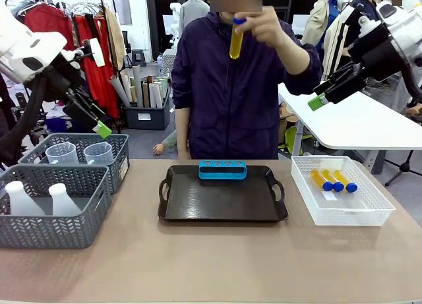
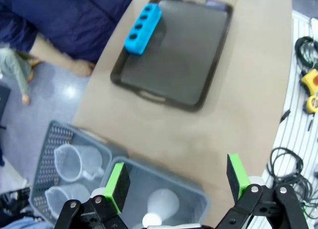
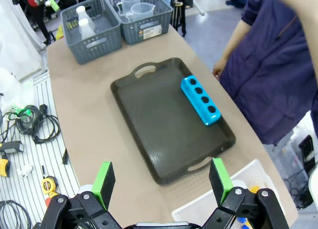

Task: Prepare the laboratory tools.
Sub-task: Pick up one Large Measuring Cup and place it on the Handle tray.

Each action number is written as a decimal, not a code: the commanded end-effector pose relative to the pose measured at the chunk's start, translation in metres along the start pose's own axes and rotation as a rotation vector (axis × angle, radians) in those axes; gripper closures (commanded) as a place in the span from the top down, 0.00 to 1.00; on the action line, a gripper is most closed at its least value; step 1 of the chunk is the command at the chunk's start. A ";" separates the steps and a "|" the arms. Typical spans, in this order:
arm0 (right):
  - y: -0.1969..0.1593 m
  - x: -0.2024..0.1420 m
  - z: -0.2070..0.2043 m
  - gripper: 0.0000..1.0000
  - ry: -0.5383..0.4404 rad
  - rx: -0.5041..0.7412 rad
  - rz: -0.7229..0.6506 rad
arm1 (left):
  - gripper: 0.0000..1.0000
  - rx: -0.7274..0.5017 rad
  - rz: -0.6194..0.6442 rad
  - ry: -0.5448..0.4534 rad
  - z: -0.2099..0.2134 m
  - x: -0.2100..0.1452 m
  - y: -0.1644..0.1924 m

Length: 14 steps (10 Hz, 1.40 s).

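Black tray (image 1: 217, 202) is sitting mid-tabletop, nearer the far edge. Blue four-hole rack (image 1: 223, 170) is lying inside it along its far rim. Two grey baskets (image 1: 53, 231) (image 1: 119, 162) are standing by the left edge, one just behind the other. White mesh basket (image 1: 343, 215) is sitting by the right edge.

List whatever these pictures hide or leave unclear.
- Front view: flasks, lower halves behind the grey basket wall.
- Front view: markings on beakers too small to read.
- Left wrist view: flasks partly behind left gripper.
- Right wrist view: white basket cut by bottom edge, tubes mostly behind right gripper.
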State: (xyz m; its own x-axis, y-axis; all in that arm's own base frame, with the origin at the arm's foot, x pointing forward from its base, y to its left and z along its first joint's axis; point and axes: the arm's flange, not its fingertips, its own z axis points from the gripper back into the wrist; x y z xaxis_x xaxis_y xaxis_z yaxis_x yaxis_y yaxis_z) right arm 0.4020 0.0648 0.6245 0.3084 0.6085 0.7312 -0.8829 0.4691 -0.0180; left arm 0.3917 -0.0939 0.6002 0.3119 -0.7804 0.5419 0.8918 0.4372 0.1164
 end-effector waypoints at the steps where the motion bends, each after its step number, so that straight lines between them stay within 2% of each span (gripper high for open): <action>1: 0.000 0.000 0.000 1.00 -0.003 0.000 0.002 | 1.00 0.035 0.067 0.122 0.012 -0.004 0.012; 3: 0.000 0.000 0.000 1.00 -0.003 0.000 0.002 | 1.00 0.115 0.192 0.247 0.008 -0.026 0.026; 7: 0.000 0.000 0.000 1.00 -0.003 0.000 0.002 | 1.00 0.225 0.358 0.411 -0.013 -0.069 0.058; 8: 0.000 0.000 0.000 1.00 -0.003 0.000 0.002 | 1.00 0.213 0.399 0.405 -0.019 -0.076 0.068; 9: 0.000 0.000 0.000 1.00 -0.003 0.000 0.002 | 1.00 0.195 0.406 0.357 -0.021 -0.070 0.068; 10: 0.000 0.000 0.000 1.00 -0.003 0.000 0.002 | 1.00 0.210 0.355 0.399 -0.015 -0.077 0.063; 12: 0.000 0.000 0.000 1.00 -0.003 0.000 0.002 | 1.00 0.210 0.355 0.399 -0.015 -0.077 0.063; 13: 0.000 0.000 0.000 1.00 -0.003 0.000 0.002 | 1.00 0.201 0.373 0.401 -0.023 -0.077 0.065; 14: 0.000 0.000 0.000 1.00 -0.003 0.000 0.002 | 1.00 0.210 0.454 0.441 -0.030 -0.074 0.081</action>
State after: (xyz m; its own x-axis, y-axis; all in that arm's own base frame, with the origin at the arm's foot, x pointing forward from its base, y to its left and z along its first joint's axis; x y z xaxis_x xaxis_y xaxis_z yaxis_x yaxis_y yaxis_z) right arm 0.4019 0.0647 0.6246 0.3087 0.6087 0.7309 -0.8830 0.4690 -0.0177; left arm 0.4355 -0.0161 0.5462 0.7408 -0.6340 0.2219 0.6165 0.7729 0.1501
